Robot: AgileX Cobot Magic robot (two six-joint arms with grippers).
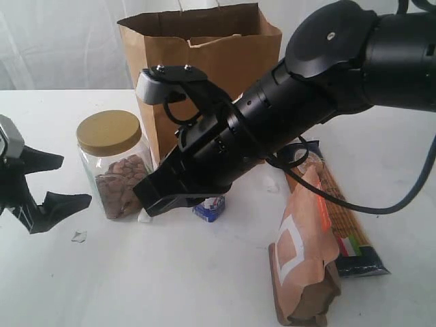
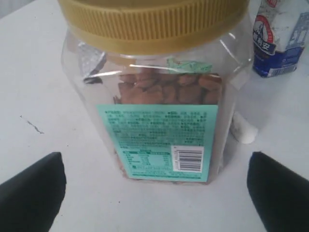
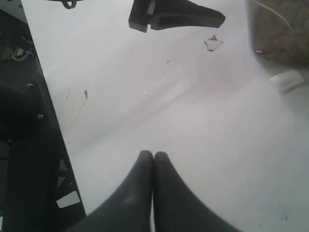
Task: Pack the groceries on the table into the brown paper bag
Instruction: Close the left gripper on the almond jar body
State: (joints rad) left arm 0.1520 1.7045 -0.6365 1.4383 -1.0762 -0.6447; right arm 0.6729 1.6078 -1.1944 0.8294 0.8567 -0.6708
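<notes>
Plastic-walled, stiff, likely slick and heavy: take tan-lidded clear jar (image 2: 159, 96) across its flat sides below the lid, upright on table (image 1: 204, 272) beside brown paper bag (image 1: 225, 61), ahead of left gripper (image 1: 71, 180), jaws spread wide; right gripper (image 3: 153, 157) pressed together, empty.

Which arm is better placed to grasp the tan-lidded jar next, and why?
Left. The left pincer is open, and the tan-lidded jar sits centred just ahead of it, not yet touched. The right pincer is shut with nothing in it, over the table.
</notes>
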